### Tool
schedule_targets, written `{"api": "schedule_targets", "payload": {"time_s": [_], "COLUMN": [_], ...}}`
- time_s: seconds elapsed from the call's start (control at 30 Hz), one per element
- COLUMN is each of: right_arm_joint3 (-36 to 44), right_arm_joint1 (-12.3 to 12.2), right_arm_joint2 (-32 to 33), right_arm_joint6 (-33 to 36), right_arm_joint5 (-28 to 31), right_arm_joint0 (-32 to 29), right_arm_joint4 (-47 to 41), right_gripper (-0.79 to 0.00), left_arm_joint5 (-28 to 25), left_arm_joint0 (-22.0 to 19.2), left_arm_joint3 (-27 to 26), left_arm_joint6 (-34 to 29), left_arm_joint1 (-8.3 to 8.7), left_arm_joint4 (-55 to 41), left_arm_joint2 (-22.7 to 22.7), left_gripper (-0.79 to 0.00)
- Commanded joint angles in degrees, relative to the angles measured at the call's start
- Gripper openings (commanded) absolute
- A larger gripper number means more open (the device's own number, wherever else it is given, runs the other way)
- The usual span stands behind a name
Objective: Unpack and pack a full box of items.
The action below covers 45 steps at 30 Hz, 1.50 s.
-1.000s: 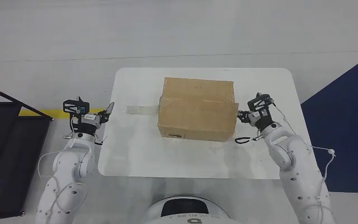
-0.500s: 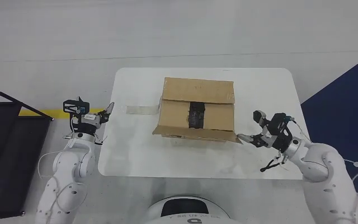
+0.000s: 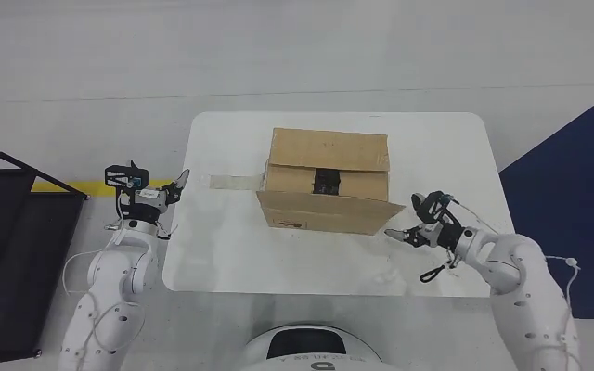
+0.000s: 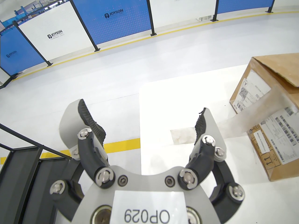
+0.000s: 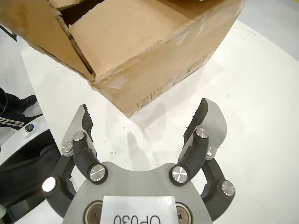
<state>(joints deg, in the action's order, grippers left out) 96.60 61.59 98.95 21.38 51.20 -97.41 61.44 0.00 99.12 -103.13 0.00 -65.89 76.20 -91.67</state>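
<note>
Cardboard box (image 3: 325, 210) on white table (image 3: 223, 243)

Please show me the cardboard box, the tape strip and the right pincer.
cardboard box (image 3: 329, 148), top view, far flap.
tape strip (image 3: 232, 182), top view, its middle.
right pincer (image 5: 143, 103), right wrist view, between its fingertips.

2 white arms (image 3: 116, 269) carry white cables (image 3: 432, 272); left gripper (image 4: 142, 104) and right gripper (image 5: 143, 103) have grey fingers (image 4: 70, 117), black pads (image 4: 92, 120), silver screws (image 4: 104, 177).

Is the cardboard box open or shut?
Partly open: the cardboard box shows a dark gap between its top flaps, with the near flap lifted.
</note>
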Motion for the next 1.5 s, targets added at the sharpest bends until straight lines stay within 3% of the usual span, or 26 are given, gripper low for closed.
{"api": "schedule_targets", "payload": {"time_s": [0.0,0.1,0.23,0.53,0.7,0.9,1.0,1.07,1.23,1.33,1.47], "right_arm_joint3": [0.4,2.9,5.3,4.9,2.9,2.7,2.7,0.8,-5.3,-6.3,-5.0], "right_arm_joint1": [-0.1,0.2,0.7,0.7,0.6,0.8,0.9,0.9,-0.2,-1.3,-2.4], "right_arm_joint2": [1.9,3.3,0.5,-3.8,-2.5,-5.9,-8.3,-8.3,-4.9,-3.3,-2.1], "right_arm_joint6": [-1.9,-5.9,-7.3,-6.9,-6.1,-4.9,-5.2,-3.5,11.4,18.9,23.6], "right_arm_joint5": [-2.8,-10.6,-18.4,-16.1,-19.0,-26.2,-24.2,-17.5,-5.7,-0.3,2.9], "right_arm_joint0": [-0.3,-0.9,0.4,3.4,4.8,5.7,5.9,6.5,10.9,11.7,10.5], "right_arm_joint4": [-0.1,1.8,4.1,3.0,2.2,11.0,11.2,1.2,-26.7,-34.8,-40.1], "right_gripper": [0.000,0.000,0.000,0.000,0.000,0.000,0.000,0.000,0.000,0.000,0.000], "left_arm_joint5": [0.0,0.0,0.0,0.0,0.0,0.0,0.0,0.0,0.0,0.0,0.0], "left_arm_joint0": [0.0,0.0,0.0,0.0,0.0,0.0,0.0,0.0,0.0,0.0,0.0], "left_arm_joint3": [0.0,0.0,0.0,0.0,0.0,0.0,0.0,0.0,0.0,0.0,0.0], "left_arm_joint6": [0.0,0.0,0.0,0.0,0.0,0.0,0.0,0.0,0.0,0.0,0.0], "left_arm_joint1": [0.00,0.00,0.00,0.00,0.00,0.00,0.00,0.00,0.00,0.00,0.00], "left_arm_joint4": [0.0,0.0,0.0,0.0,0.0,0.0,0.0,0.0,0.0,0.0,0.0], "left_arm_joint2": [0.0,0.0,0.0,0.0,0.0,0.0,0.0,0.0,0.0,0.0,0.0], "left_gripper": [0.000,0.000,0.000,0.000,0.000,0.000,0.000,0.000,0.000,0.000,0.000]}}
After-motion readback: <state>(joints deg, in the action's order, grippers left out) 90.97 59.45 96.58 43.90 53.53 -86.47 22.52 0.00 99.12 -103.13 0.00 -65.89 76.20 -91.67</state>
